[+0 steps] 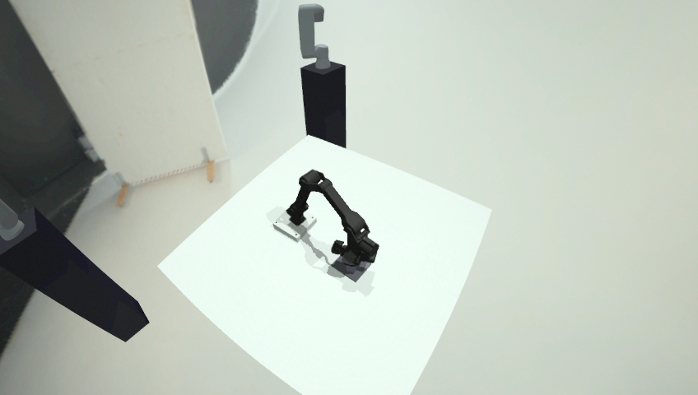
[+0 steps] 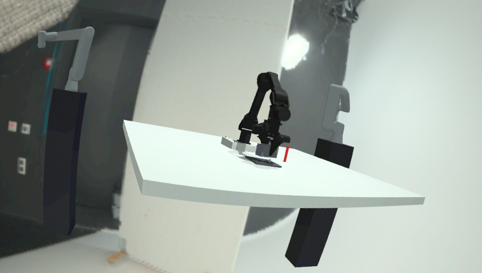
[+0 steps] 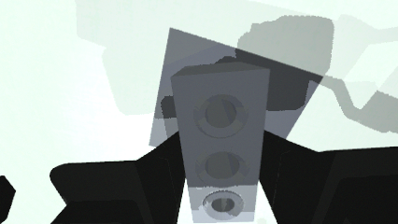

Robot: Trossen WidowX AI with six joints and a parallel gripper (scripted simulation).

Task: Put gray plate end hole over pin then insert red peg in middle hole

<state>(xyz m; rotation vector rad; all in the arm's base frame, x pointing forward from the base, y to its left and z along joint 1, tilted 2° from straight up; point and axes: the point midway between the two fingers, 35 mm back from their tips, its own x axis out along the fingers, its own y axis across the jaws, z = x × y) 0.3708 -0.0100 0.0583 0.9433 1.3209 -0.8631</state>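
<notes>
My gripper point(image 1: 351, 261) point(image 2: 270, 151) point(image 3: 215, 129) is shut on the gray plate point(image 2: 262, 150) point(image 3: 184, 103), with a black finger on each long side. The plate's three holes show in a row in the wrist view. The plate hangs a little above the dark square base point(image 1: 355, 275) point(image 2: 273, 165) point(image 3: 182, 49) and looks tilted. A small pin point(image 2: 269, 160) stands up from the base; the plate or gripper hides it in the other views. The red peg point(image 2: 286, 153) stands upright beside the base, and is hidden in the other two views.
The white table point(image 1: 274, 303) point(image 2: 203, 172) carries my arm's pale mounting block point(image 1: 286, 231) point(image 2: 229, 143) behind the base. Gray arms on dark pillars point(image 1: 323, 104) point(image 2: 64, 145) stand outside the table's edges.
</notes>
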